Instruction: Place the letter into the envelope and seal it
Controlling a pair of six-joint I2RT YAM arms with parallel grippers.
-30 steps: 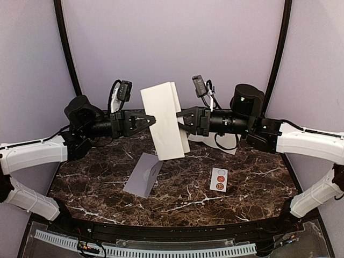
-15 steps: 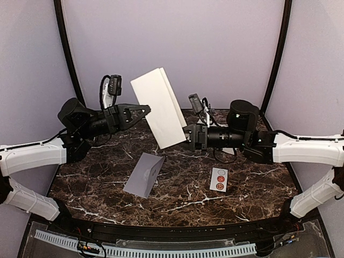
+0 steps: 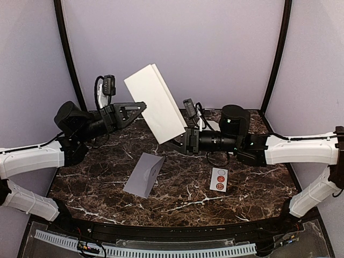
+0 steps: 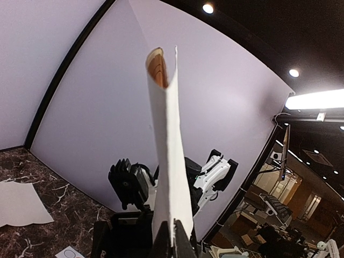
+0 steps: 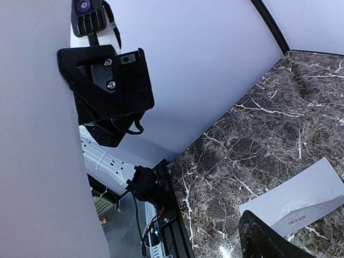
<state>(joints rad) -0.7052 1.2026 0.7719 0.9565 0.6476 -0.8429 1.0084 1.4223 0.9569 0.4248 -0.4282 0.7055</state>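
The letter (image 3: 155, 110), a folded white sheet, hangs tilted in the air above the back of the table. My left gripper (image 3: 141, 106) is shut on its left edge. Seen edge-on in the left wrist view, the letter (image 4: 167, 161) rises from the closed jaws. My right gripper (image 3: 174, 142) sits just under the letter's lower end, open and holding nothing. In the right wrist view one dark finger (image 5: 269, 242) shows well away from the letter (image 5: 37, 134). The grey-lavender envelope (image 3: 144, 174) lies flat on the marble, left of centre, and the envelope (image 5: 301, 196) also shows beyond that finger.
A white sticker strip (image 3: 219, 179) with round seals lies right of the envelope. A loose white sheet (image 3: 210, 127) lies behind my right arm. The dark marble table (image 3: 177, 207) ends at a black front rail, with curved black poles and lavender walls behind.
My right gripper let go of the letter, opened and sank toward the table. My left gripper lifted the letter up and to the left, tilting it more.
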